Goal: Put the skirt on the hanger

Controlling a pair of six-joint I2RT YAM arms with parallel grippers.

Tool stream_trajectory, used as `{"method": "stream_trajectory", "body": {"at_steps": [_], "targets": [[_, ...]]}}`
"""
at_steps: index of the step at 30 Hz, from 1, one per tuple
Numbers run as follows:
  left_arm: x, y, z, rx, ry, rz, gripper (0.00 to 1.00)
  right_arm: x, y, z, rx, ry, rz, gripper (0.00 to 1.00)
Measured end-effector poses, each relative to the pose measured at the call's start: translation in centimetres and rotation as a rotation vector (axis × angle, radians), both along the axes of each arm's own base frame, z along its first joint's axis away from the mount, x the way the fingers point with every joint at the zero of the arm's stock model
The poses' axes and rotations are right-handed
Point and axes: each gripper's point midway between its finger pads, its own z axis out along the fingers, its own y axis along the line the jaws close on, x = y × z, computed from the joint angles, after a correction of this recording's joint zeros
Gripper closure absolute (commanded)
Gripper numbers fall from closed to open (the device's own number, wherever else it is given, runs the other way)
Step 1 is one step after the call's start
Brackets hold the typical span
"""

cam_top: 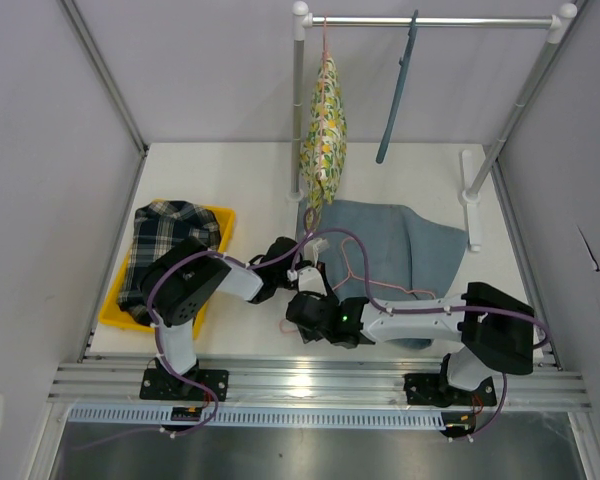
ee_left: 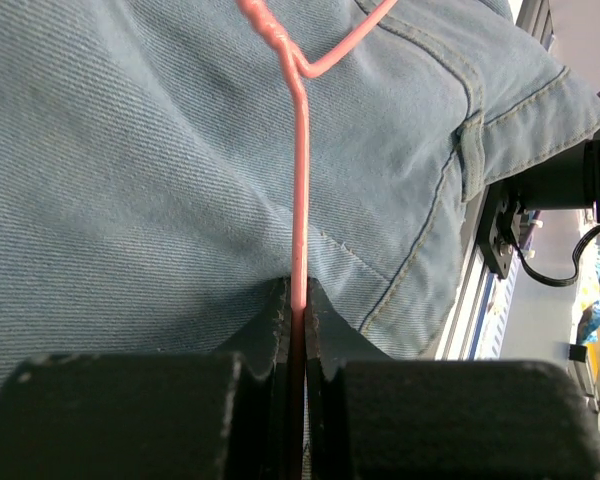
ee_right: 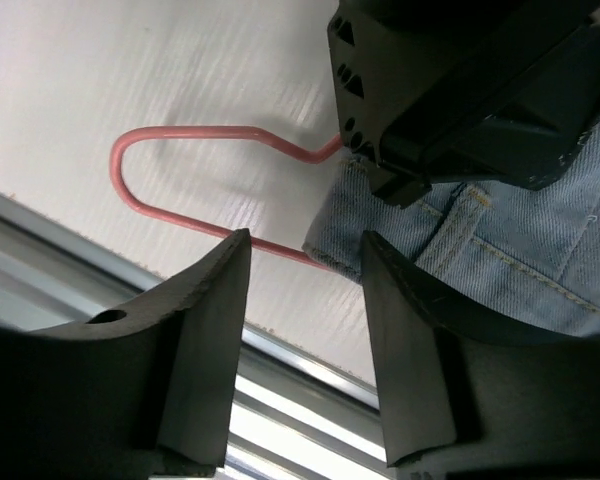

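The lemon-print skirt (cam_top: 327, 120) hangs from the rail by a pink wire hook (cam_top: 325, 40). A second pink hanger (cam_top: 358, 272) lies across the blue denim shirt (cam_top: 400, 250) on the table. My left gripper (cam_top: 305, 262) is shut on this hanger's straight wire (ee_left: 301, 200), its jaws pinching it over the denim (ee_left: 130, 180). My right gripper (ee_right: 302, 240) stands open just short of the hanger's rounded end (ee_right: 180, 170), which juts past the shirt's edge (ee_right: 500, 250); the hanger's lower wire sits between its fingers. In the top view the right gripper (cam_top: 294, 322) is near the table's front edge.
A blue-grey hanger (cam_top: 398, 90) hangs on the rail beside the skirt. A yellow tray (cam_top: 225, 215) at the left holds a dark plaid shirt (cam_top: 175, 240). The rack's post (cam_top: 300, 100) and foot (cam_top: 470, 200) stand at the back. A metal rail (ee_right: 310, 350) borders the near edge.
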Motion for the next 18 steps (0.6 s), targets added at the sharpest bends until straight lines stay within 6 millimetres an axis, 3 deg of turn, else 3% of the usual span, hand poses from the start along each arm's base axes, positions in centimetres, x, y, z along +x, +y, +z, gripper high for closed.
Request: {"method": "stream_trajectory", "body": {"at_steps": [6, 11, 13, 18], "targets": [[0.0, -0.1, 0.0, 0.002, -0.014, -0.009, 1.0, 0.4, -0.4, -0.6, -0.013, -0.008, -0.058, 0.51], [-0.1, -0.2, 0.1, 0.002, -0.014, -0.014, 1.0, 0.8, -1.4, -1.6, -0.064, -0.023, -0.093, 0.71], [-0.1, -0.2, 0.0, 0.003, -0.014, -0.015, 1.0, 0.8, -1.7, -1.8, -0.077, -0.026, -0.099, 0.89], [-0.2, -0.3, 0.1, 0.002, -0.016, -0.018, 1.0, 1.2, -2.5, -1.0, -0.1, -0.045, -0.117, 0.95]]}}
